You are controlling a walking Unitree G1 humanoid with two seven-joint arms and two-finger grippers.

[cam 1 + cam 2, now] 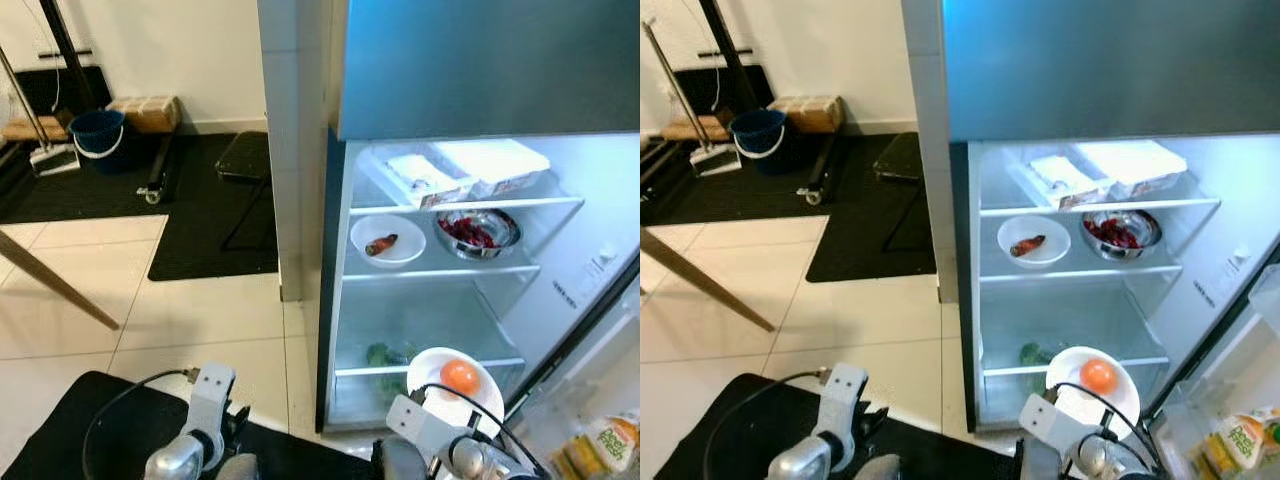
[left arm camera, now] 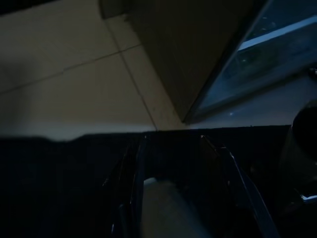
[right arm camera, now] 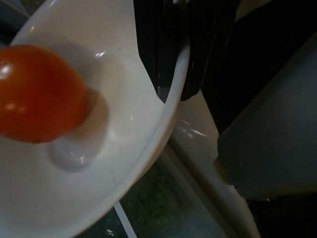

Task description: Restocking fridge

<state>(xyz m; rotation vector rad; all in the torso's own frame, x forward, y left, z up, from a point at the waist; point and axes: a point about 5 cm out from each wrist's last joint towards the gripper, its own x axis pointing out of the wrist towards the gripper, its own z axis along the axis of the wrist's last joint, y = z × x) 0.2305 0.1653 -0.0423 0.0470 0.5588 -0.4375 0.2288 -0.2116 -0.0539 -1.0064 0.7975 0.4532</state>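
Tomato (image 3: 37,94) lying in white bowl (image 3: 124,148), rim pinched by right gripper (image 3: 171,74), clenched on it, just before open fridge (image 1: 440,300), near lowest shelf (image 1: 400,368). Left gripper (image 2: 173,198) low over black mat (image 1: 90,420); grip state impossible to tell.

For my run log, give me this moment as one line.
right gripper: shut on plate rim | plate: holds tomato, at fridge bottom shelf | left gripper: idle, low
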